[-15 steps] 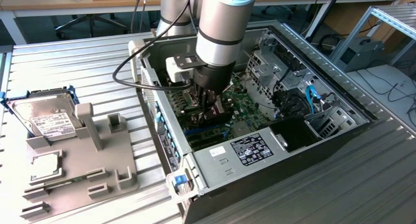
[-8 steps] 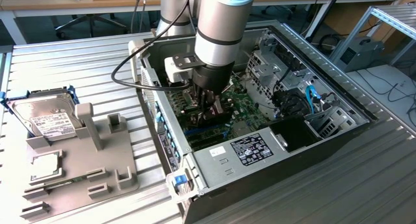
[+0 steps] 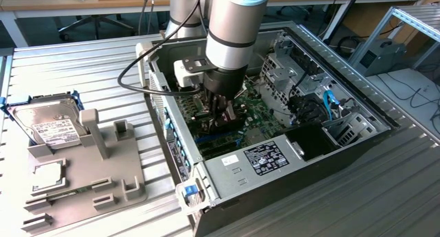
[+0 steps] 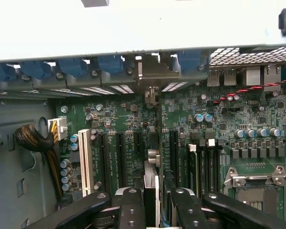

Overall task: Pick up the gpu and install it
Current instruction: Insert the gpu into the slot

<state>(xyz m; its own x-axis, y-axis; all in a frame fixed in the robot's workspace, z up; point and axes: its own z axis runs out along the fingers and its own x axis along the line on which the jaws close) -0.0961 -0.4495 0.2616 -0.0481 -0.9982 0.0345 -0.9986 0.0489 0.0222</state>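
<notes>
In the wrist view, the tool grips the gpu edge-on between its black fingers, low in the frame's middle, just over the motherboard slots. In the exterior view, the tool reaches down into the open case at centre frame. Farther off, at the left edge, a hard drive sits in a grey holder on the desk.

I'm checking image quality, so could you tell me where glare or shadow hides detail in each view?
Exterior view: the gpu is a dark shape in shadow under the gripper; wrist view: the computer case wall glares pale, almost featureless, while the motherboard stays evenly lit and readable.
</notes>
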